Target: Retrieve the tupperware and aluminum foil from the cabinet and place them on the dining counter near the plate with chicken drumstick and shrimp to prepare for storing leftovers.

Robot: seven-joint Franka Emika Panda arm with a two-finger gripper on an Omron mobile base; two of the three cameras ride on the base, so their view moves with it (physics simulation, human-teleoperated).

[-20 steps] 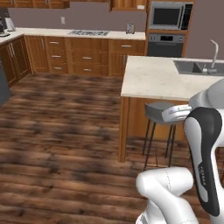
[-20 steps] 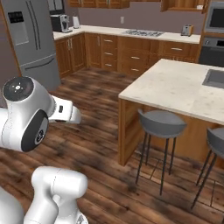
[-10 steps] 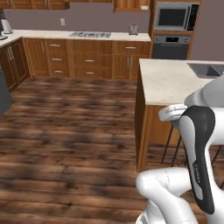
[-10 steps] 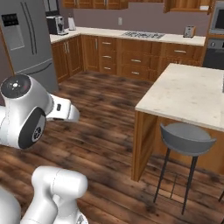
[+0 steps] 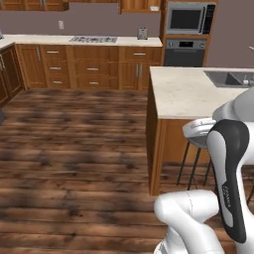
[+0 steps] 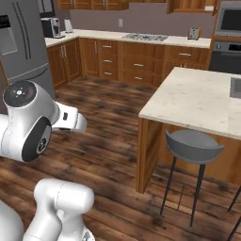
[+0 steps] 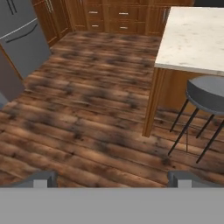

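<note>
My gripper (image 7: pixel 113 179) is open: in the hand view its two dark fingertips (image 7: pixel 41 179) stand far apart with nothing between them, over bare wooden floor. The dining counter (image 5: pixel 188 92) is a speckled beige slab on a brown wooden base, to the right of the arm; it is also the island (image 6: pixel 197 99) and the slab at upper right (image 7: pixel 197 35). The part of its top that I see is bare. Brown wall cabinets (image 5: pixel 139 5) line the far wall; I cannot tell which is the task's cabinet. The tupperware, aluminum foil, plate, chicken drumstick and shrimp are out of view.
Grey stools (image 6: pixel 193 146) (image 7: pixel 210 94) stand at the island's near side. A sink (image 5: pixel 230 78) is set into its far end. The fridge (image 6: pixel 19 42) stands at left. Drawer fronts (image 5: pixel 94 69), a cooktop (image 5: pixel 93 38), oven and microwave (image 5: pixel 186 20) line the back wall. Wooden floor (image 5: pixel 74 149) lies between.
The whole picture has shifted in both base views, so the base has moved; the island corner and stool sit differently in the frame. The gripper stays open.
</note>
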